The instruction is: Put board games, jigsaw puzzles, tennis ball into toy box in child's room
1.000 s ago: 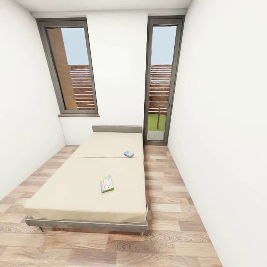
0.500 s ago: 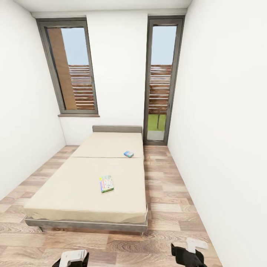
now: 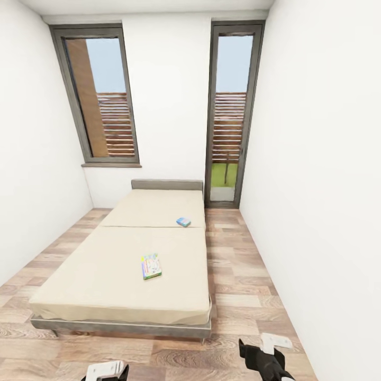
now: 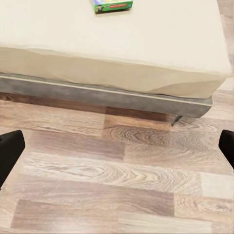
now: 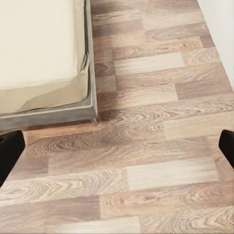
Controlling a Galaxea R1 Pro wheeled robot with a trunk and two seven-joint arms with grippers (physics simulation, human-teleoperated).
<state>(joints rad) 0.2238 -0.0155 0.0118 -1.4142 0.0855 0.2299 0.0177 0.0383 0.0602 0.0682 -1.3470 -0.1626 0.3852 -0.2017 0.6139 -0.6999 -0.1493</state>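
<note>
Facing the bed (image 3: pixel 121 275) from its foot end, the robot had both arms low at the bottom edge of the head view. The left tool (image 4: pixel 117 144) showed dark fingertips (image 4: pixel 9 151) at opposite edges of its wrist picture, spread wide over bare floor (image 3: pixel 248 296) with nothing between them. The right tool (image 5: pixel 117 146) stood just as wide and just as empty, looking past the bed's near corner.

Further in, middle of the frame, the yellow-green board game (image 3: pixel 151 265) lay flat on the mattress, well in from the foot edge. Beyond it, upper centre-right, the blue board game (image 3: pixel 183 221) sat near the mattress seam, close to the bed's right side.

Risks, as I judged them: both boxes were thin and flat on a soft mattress, so a pinch from above might only press them down or skid them away. The near box called for a long reach over the frame; the base might bump the bed first. The far one looked better approached from the right-hand aisle.

No toy box showed from here, so its contents couldn't be called.
</note>
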